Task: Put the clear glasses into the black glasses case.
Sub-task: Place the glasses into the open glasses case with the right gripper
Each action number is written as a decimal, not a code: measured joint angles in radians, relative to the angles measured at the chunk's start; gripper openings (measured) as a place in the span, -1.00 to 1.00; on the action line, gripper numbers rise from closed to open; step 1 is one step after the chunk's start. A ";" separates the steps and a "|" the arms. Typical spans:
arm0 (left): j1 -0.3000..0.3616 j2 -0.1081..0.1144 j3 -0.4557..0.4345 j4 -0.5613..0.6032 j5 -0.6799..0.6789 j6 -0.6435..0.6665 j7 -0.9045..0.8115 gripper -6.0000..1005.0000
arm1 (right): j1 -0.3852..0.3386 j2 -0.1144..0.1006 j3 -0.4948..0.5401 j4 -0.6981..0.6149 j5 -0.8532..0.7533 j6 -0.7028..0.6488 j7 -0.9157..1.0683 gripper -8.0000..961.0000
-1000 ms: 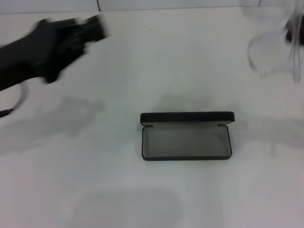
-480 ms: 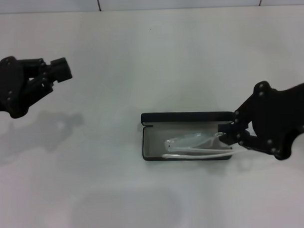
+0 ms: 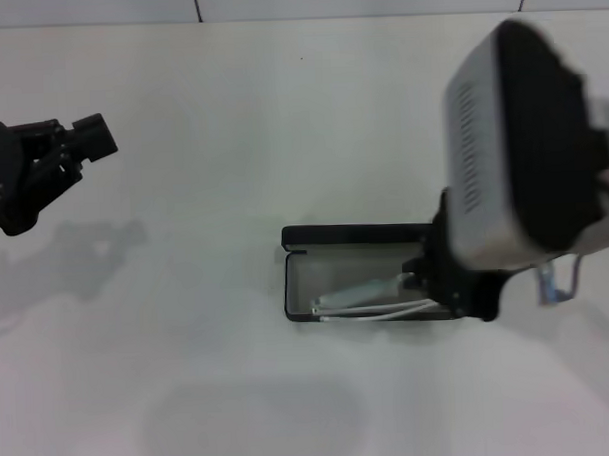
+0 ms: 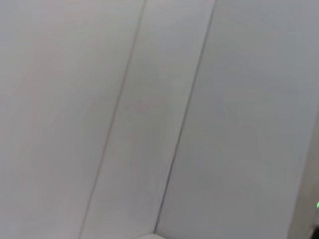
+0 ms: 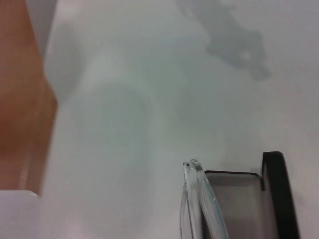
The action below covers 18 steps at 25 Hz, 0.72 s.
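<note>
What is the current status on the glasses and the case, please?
Right pincer at the open black glasses case, right end. Clear glasses held above the case, arms over the front rim. Left pincer parked far left. Nothing blocking.

Right hand [image 3: 436, 280] fingers visible below arm.

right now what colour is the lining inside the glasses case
Grey, inside the black glasses case; the head view shows it best.

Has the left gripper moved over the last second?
Yes. The left gripper has pulled back toward the robot's left and nearer the robot, ending farther from the open black glasses case, which has stayed put on the table.
</note>
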 joint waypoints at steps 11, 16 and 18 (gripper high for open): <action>-0.007 -0.006 -0.017 -0.016 0.004 -0.008 0.002 -0.79 | -0.035 0.002 -0.272 0.052 -0.222 0.252 0.141 -0.87; -0.008 -0.006 -0.018 -0.016 0.004 -0.015 0.002 -0.78 | -0.050 0.003 -0.322 0.055 -0.306 0.285 0.191 -0.87; -0.008 -0.006 -0.018 -0.016 0.004 -0.022 0.002 -0.78 | -0.050 0.003 -0.336 0.054 -0.332 0.291 0.203 -0.87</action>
